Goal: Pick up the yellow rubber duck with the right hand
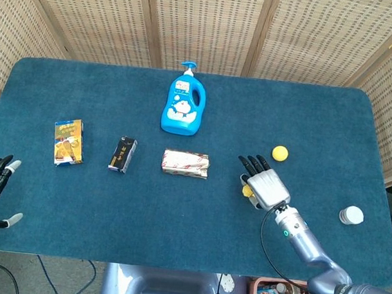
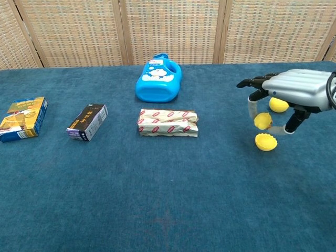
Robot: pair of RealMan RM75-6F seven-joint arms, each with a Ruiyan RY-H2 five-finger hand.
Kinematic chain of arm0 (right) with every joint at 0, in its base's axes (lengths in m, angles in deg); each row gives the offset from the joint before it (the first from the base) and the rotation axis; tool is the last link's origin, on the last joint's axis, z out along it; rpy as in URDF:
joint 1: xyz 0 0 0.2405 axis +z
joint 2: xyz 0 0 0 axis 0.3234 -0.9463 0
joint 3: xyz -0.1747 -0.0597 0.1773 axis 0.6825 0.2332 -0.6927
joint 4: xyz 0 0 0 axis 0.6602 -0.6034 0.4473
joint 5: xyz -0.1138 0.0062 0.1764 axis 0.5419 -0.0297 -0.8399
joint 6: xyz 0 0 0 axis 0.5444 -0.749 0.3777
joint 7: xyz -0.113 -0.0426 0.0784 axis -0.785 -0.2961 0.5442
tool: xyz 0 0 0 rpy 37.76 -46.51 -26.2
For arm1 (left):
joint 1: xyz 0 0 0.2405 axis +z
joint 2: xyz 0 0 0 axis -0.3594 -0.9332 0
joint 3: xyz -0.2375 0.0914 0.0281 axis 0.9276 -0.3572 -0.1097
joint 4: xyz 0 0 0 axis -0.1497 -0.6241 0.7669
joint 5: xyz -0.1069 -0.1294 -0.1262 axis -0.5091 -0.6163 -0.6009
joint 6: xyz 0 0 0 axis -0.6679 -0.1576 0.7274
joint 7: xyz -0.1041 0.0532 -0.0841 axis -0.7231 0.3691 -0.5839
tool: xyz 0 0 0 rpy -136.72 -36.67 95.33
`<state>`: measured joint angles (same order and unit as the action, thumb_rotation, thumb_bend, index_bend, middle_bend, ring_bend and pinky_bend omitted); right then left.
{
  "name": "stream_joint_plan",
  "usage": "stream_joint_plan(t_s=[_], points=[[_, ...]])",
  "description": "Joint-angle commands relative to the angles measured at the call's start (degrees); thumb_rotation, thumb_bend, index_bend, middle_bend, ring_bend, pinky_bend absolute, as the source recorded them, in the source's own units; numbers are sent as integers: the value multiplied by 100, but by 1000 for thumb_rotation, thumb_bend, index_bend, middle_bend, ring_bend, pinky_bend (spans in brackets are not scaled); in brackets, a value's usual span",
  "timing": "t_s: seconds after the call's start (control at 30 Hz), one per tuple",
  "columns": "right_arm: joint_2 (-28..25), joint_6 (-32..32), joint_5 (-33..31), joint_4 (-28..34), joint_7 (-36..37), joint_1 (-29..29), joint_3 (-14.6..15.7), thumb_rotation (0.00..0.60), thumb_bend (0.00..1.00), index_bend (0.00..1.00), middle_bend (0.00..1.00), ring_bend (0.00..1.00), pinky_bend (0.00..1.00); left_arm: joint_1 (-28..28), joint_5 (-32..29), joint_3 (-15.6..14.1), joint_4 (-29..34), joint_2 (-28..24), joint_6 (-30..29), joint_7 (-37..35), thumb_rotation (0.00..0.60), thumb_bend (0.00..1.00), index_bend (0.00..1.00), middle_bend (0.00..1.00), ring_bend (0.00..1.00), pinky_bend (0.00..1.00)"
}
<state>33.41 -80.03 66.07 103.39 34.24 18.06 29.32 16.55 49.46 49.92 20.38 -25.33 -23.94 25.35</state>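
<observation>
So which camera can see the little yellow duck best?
The chest view. There the yellow rubber duck shows from the side, pinched under the right hand and lifted off the blue table. In the head view, the hand covers most of the duck; only a small yellow bit peeks out.

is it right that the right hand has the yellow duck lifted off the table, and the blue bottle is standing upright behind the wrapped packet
Not quite. The right hand does hold the yellow duck above the table, but the blue bottle is lying flat on its back, label up, not upright. The chest view shows this. It does lie behind the wrapped packet.
</observation>
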Motion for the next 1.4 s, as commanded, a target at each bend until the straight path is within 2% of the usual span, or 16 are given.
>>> stream_joint_plan(t_s=[0.03,0.33,1.1,1.23,1.4], points=[[45,175,-217,-257,55,65,-16,600,366,531,0,0,63,-21,8,-12,5,1,46,-1,600,0,0,0,0,0],[290,329,-422,-720,167,172,71,600,367,531,0,0,65,-49,-8,-23,-7,19,104,24,600,0,0,0,0,0],[475,395,-518,-875,157,318,313,600,360,529,0,0,80,-59,-52,-18,-1,22,105,34,600,0,0,0,0,0],[479,372,-513,-863,133,334,339,600,333,468,0,0,83,-63,-51,-22,5,16,112,30,600,0,0,0,0,0],[472,301,-481,-845,37,343,372,600,277,285,0,0,91,-59,-54,-24,8,12,104,18,600,0,0,0,0,0]])
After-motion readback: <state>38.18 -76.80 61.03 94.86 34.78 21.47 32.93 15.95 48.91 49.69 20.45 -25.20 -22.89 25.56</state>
